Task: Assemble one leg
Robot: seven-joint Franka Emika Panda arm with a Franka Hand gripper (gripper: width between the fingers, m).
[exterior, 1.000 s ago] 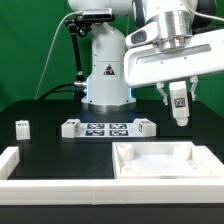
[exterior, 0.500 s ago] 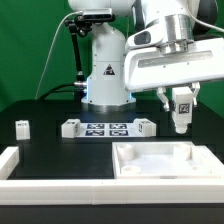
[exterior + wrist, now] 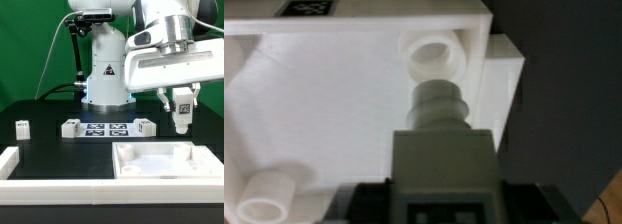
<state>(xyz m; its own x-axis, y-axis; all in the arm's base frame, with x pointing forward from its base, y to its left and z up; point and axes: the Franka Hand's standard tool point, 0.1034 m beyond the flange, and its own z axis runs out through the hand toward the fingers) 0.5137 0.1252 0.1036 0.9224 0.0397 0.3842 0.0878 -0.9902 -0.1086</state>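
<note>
Your gripper [image 3: 180, 100] has both fingers clamped on the leg [image 3: 181, 118]. It hangs upright in the air, tag toward the exterior camera and narrow end down, above the far side of the white panel [image 3: 150, 180] and clear of it. From the wrist, the leg's stepped end points close to a round corner socket [image 3: 434, 52], so I'd judge you are at the lining-up stage: the leg is picked and carried, with lowering and seating left to do. Beyond it, the black tabletop [image 3: 70, 155] holds the marker board [image 3: 108, 128] with a white block at each end. A small tagged block [image 3: 20, 126] sits on the exterior view's left, before the green backdrop [image 3: 30, 50].
</note>
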